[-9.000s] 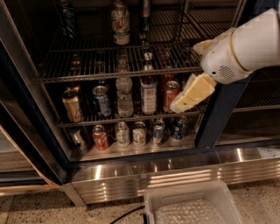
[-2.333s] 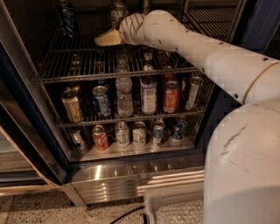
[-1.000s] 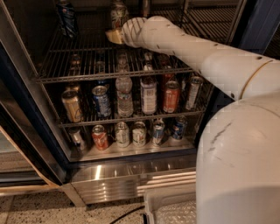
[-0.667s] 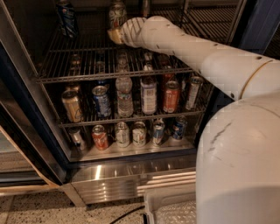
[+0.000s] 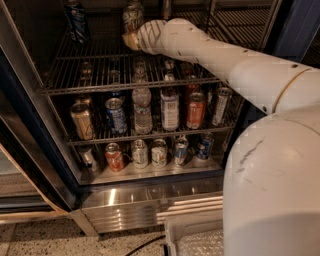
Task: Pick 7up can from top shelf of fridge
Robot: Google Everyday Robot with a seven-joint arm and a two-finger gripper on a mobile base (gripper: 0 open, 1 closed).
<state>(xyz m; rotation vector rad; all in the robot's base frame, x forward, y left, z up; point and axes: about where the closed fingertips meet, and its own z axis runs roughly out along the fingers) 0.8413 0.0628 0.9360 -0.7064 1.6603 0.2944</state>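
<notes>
The 7up can, whitish-silver with a shiny top, stands upright at the back middle of the top shelf, a grey wire rack across the fridge. My gripper is reached into the fridge over this rack, right at the can's lower front. Its wrist hides the can's base. My white arm runs in from the right and fills the lower right of the view.
A dark blue can stands at the top shelf's left. A slim dark can stands right of the 7up can. Lower racks hold several cans and bottles. A grey bin sits on the floor in front.
The arm has swung from outside the fridge in over the top shelf. Over the last second the gripper has closed in on the 7up can.
</notes>
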